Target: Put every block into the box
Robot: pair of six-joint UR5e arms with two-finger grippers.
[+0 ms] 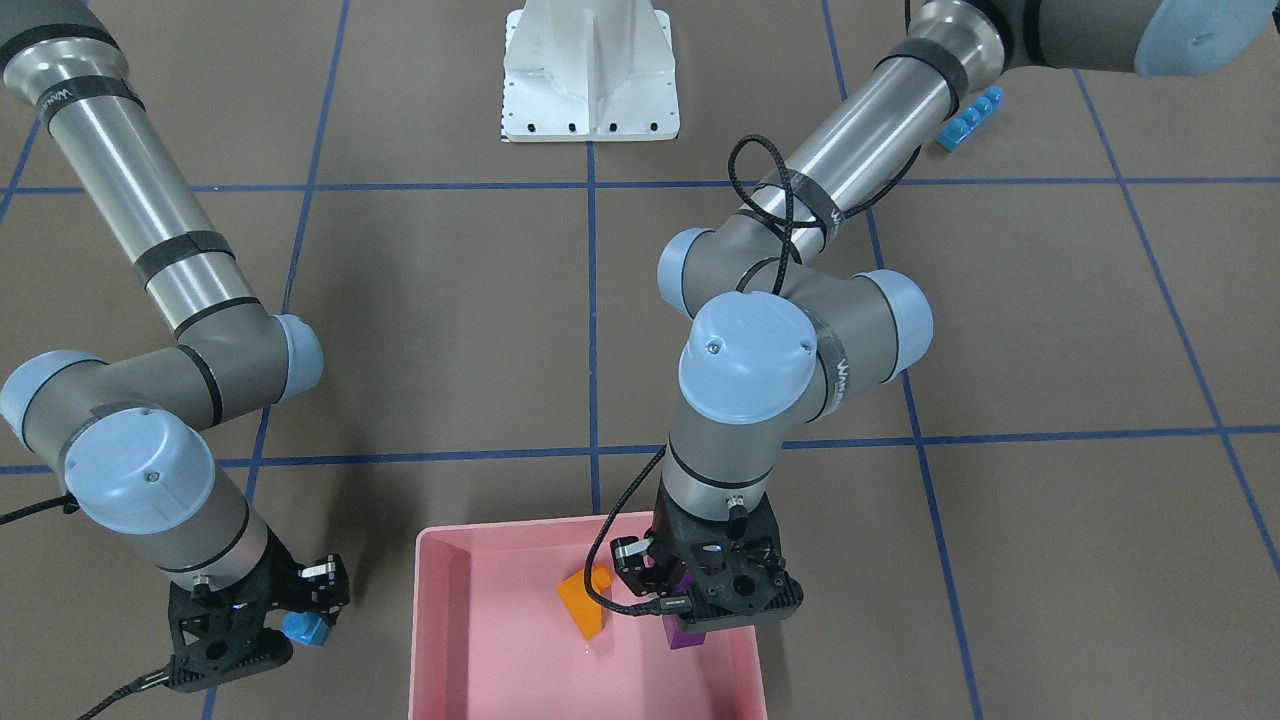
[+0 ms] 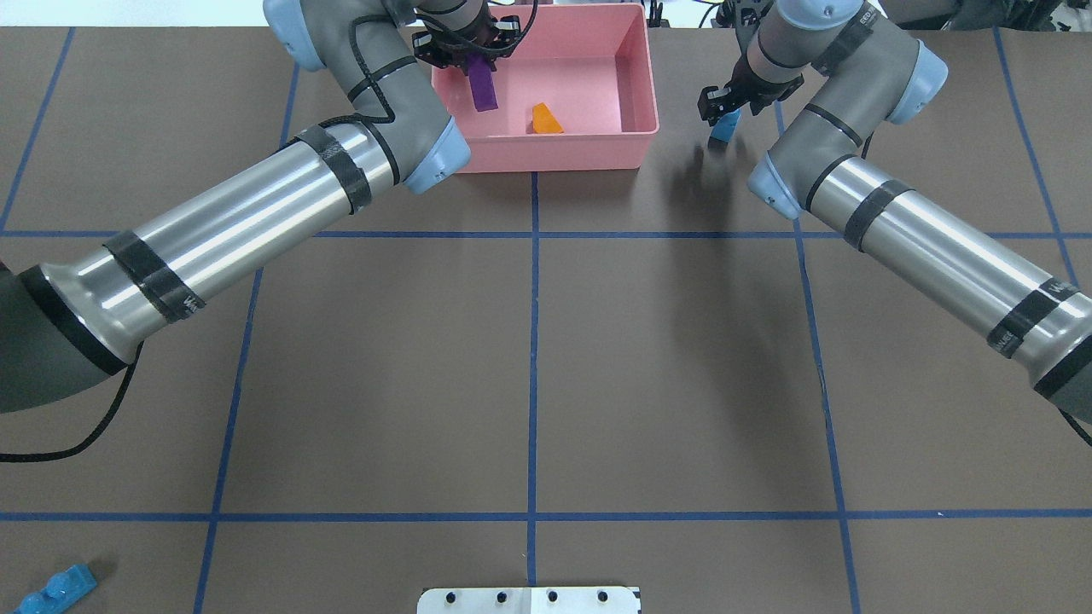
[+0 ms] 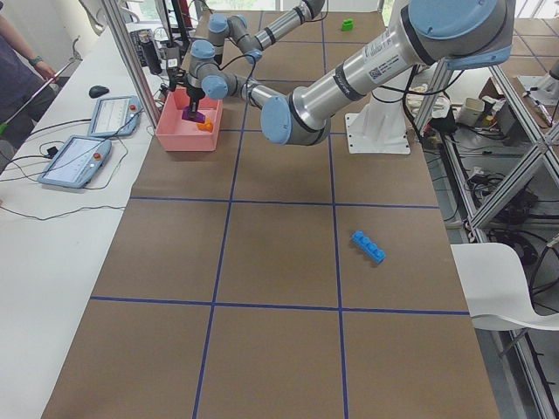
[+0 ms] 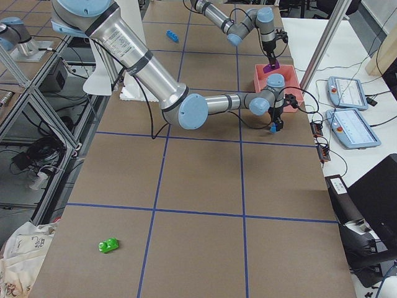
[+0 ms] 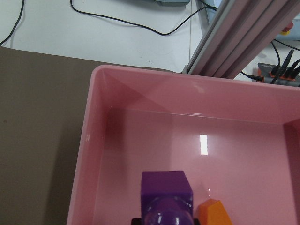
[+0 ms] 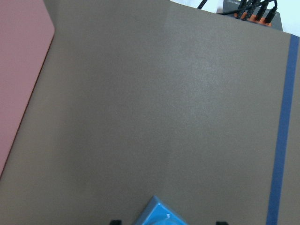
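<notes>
Overhead exterior: studded purple oblong (image 2: 483,88) is gripped by left gripper (image 2: 471,60) over glossy pink box (image 2: 597,147); blue cube (image 2: 725,128) is being closed on by right gripper (image 2: 722,112).

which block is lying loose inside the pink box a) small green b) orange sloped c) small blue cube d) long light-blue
b: the orange sloped block lies on the floor of the pink box, free of both grippers; the left gripper holds the purple block, the right gripper is closing on the small blue cube outside it.
</notes>
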